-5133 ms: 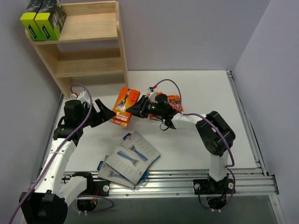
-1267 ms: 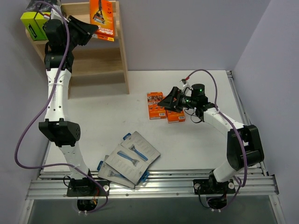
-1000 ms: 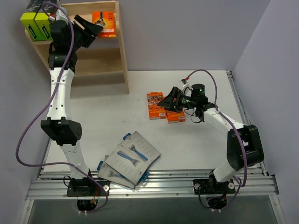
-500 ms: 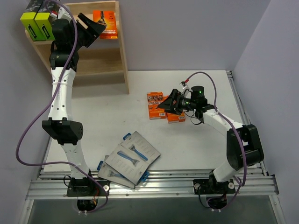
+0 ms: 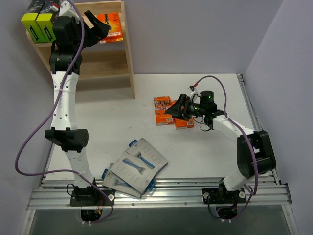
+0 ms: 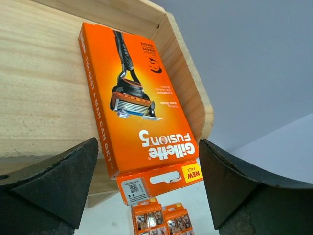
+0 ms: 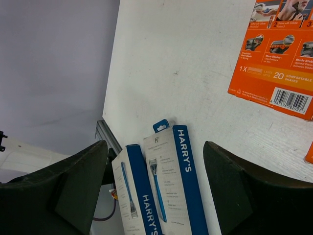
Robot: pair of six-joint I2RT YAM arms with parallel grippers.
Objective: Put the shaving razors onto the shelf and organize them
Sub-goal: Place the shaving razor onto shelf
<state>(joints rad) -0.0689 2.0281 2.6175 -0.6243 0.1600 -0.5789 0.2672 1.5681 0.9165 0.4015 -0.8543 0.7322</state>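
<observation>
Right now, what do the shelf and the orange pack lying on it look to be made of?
The shelf looks like light wood, matte and apparently unvarnished; grain lines show on the board. The orange pack looks like printed cardboard with a slight sheen; sharp folded edges and a hang tab suggest a carton.

Three flat orange packs [image 5: 111, 27] were counted: one on the shelf [image 5: 128, 58] and two side by side on the table [image 5: 112, 117]. Two black boxes with lime-green sides [image 5: 46, 24] stood together on the top tier. The grey cards [image 5: 142, 159] overlapped in one pile, so at least two showed but the exact number was unclear; there was one shelf with two tiers.
</observation>
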